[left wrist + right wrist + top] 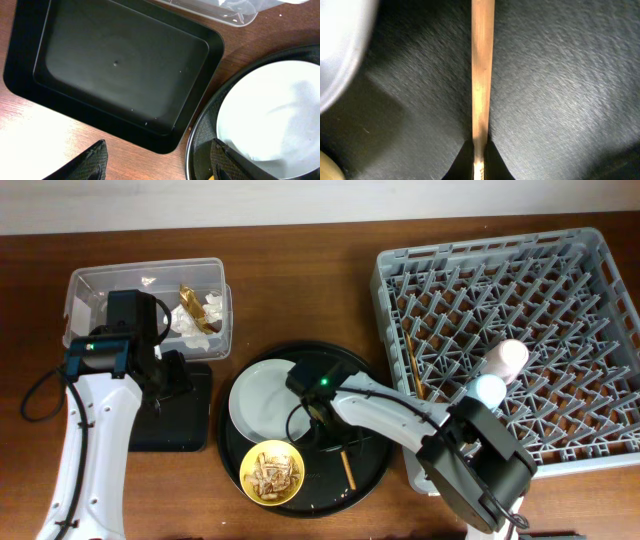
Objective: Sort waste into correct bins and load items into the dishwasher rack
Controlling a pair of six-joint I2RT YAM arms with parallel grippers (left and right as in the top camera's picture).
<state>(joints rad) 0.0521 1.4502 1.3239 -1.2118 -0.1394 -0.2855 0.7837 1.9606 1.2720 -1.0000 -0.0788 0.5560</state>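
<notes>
Right claw [479, 152]: fingers pressed together on a chopstick [482, 75], pinching it at bottom centre of the right wrist frame. The stick runs straight up the frame over the dark floor of the round tray [560, 75]. Cannot tell whether it is raised or lying on the floor. The plate [340, 45] is a blurred pale edge at upper left.

Overhead, this claw sits at centre frame over the round tray. The plate lies in the tray's upper left. The bowl [272, 472] is at the tray's lower left, with scraps [270, 468] inside it.

Left claw [157, 162]: fingers [90, 162] spread wide, nothing between them. It hangs over the black tray [120, 70].

The tub [95, 285] is at upper left of the overhead frame, just above the black tray. It holds the tissue [197, 317] and wrapper [188, 297] at its right end.

The rack [560, 270] fills the right side. A second chopstick [412, 365] lies along its left edge. The pink cup [511, 357] and blue cup [490, 388] stand just beside each other in its lower middle.
</notes>
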